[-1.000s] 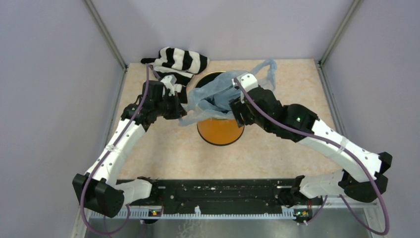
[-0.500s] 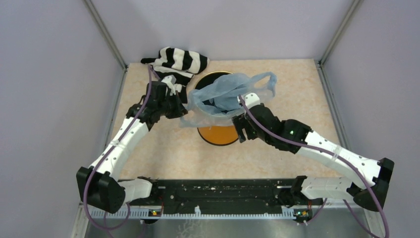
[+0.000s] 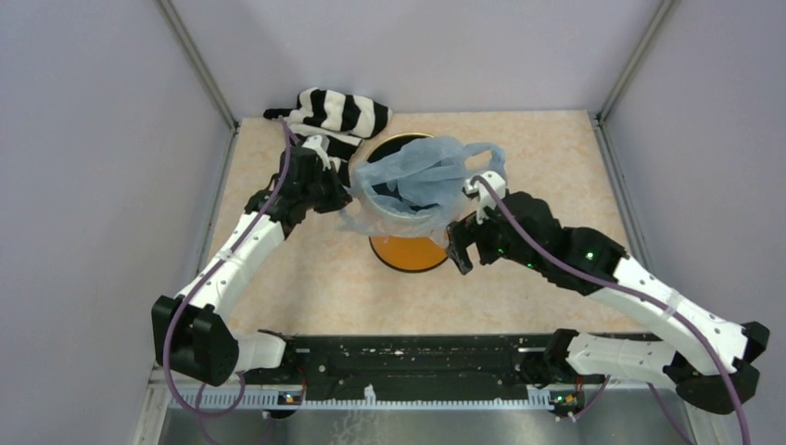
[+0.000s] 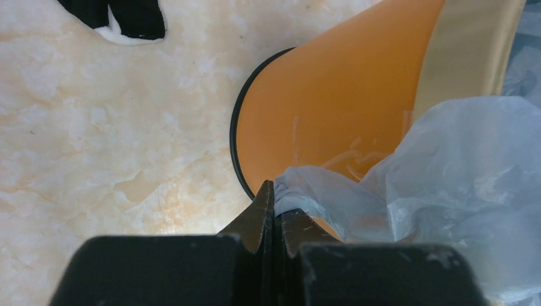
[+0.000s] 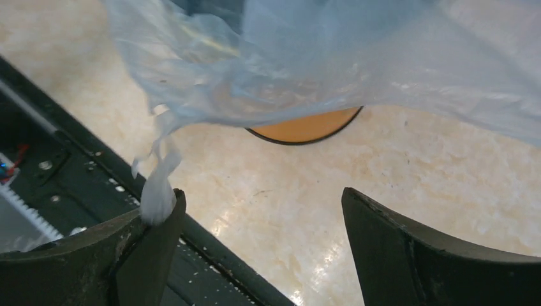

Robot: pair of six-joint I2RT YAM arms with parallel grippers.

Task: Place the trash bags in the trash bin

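The light-blue trash bag (image 3: 414,182) lies draped over the mouth of the orange trash bin (image 3: 409,250), with a handle loop hanging out to the right. My left gripper (image 3: 335,198) is shut on the bag's left edge beside the bin; in the left wrist view the jaws pinch the plastic (image 4: 306,194) against the orange wall (image 4: 332,108). My right gripper (image 3: 461,243) is open at the bin's right side. In the right wrist view the bag (image 5: 306,57) hangs above its fingers (image 5: 156,245), and a thin strand touches the left finger.
A black-and-white striped cloth (image 3: 335,116) lies at the back left, just behind the left gripper. Grey walls close in the tabletop (image 3: 556,158) on three sides. The black base rail (image 3: 417,362) runs along the near edge.
My right gripper has let go of the bag and drawn back toward the near right. The bag has settled lower over the bin's mouth. My left gripper moved slightly down toward the bin.
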